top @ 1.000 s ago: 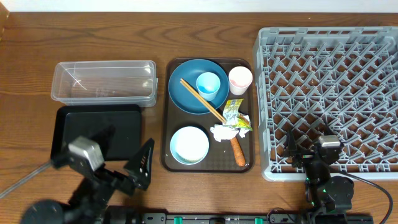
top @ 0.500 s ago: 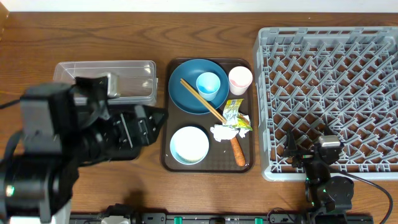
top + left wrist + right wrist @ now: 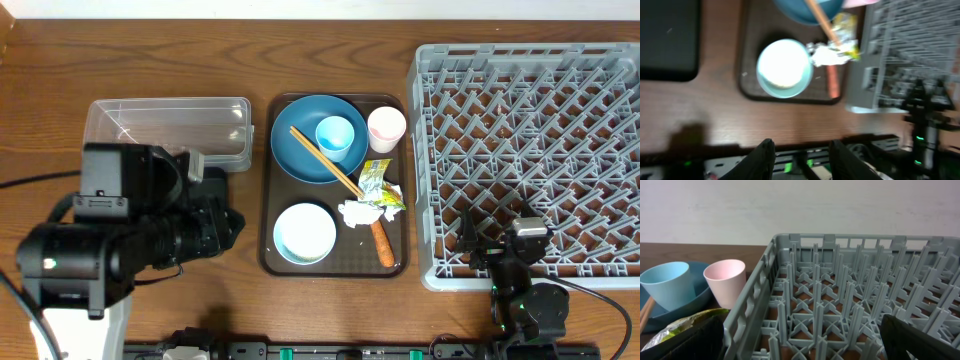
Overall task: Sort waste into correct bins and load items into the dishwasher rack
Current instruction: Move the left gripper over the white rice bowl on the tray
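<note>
Overhead, the crumpled white paper napkin lies on the brown serving tray, just beside the pale-blue bowl. The left gripper has its fingers apart and empty; the right gripper gapes wide. A careless reach for the napkin could clip the bowl's rim.

The table is brown wood with a plain grain and a soft sheen. The rack is matt grey plastic. The tub is clear, glossy plastic. The black tray looks smooth and matt, the brown tray smooth and dully shiny. The plate, bowl, blue cup and pink cup are smooth; ceramic or plastic, I cannot tell. The chopsticks are pale wood, the napkin crumpled paper, the wrapper shiny film.
</note>
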`<move>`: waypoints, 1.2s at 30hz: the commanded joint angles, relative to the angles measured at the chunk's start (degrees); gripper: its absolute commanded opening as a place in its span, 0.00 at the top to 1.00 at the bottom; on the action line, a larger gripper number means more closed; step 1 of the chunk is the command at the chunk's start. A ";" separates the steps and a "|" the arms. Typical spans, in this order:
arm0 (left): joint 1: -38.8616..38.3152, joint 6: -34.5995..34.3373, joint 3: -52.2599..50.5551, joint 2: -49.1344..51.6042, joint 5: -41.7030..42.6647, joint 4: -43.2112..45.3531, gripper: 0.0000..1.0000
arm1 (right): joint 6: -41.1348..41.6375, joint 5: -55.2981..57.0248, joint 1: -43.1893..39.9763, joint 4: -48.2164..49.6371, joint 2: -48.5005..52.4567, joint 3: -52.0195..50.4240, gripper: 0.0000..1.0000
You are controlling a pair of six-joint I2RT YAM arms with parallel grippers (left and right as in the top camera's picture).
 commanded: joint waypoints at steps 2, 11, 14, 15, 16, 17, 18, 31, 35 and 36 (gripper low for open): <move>-0.13 -2.64 -6.84 -1.86 -6.08 1.46 0.62 | -1.05 -0.20 0.20 -0.22 -0.37 -0.04 0.01; -0.11 -4.92 -17.99 -2.05 -6.08 12.44 0.09 | -1.05 -0.20 0.20 -0.22 -0.37 -0.04 0.01; -0.07 -5.44 -17.90 -1.36 -6.67 15.34 0.07 | -1.05 -0.20 0.20 -0.22 -0.37 -0.04 0.01; -0.09 -6.14 -17.92 -1.36 -6.67 15.76 0.14 | -1.05 -0.20 0.20 -0.22 -0.37 -0.04 0.01; -0.31 -7.28 -17.92 -1.38 -6.69 16.00 0.22 | -1.05 -0.20 0.20 -0.22 -0.37 -0.04 0.01; -0.79 -8.02 -17.92 -1.38 -6.71 16.31 0.32 | -1.05 -0.22 0.20 -0.22 -0.37 -0.04 0.01; -1.42 -8.17 -17.92 -1.38 -6.75 16.72 0.44 | -1.05 -0.20 0.20 -0.22 -0.37 -0.04 0.01; -31.65 -21.53 -19.08 4.48 -23.06 25.07 0.53 | -1.05 -0.22 0.20 -0.22 -0.37 -0.04 0.01; -40.17 -24.09 -19.06 10.64 -26.97 30.42 0.52 | -1.05 -0.20 0.20 -0.22 -0.37 -0.04 0.01; -41.77 -24.68 -19.06 12.52 -28.11 31.41 0.51 | -1.05 -0.20 0.20 -0.22 -0.37 -0.04 0.01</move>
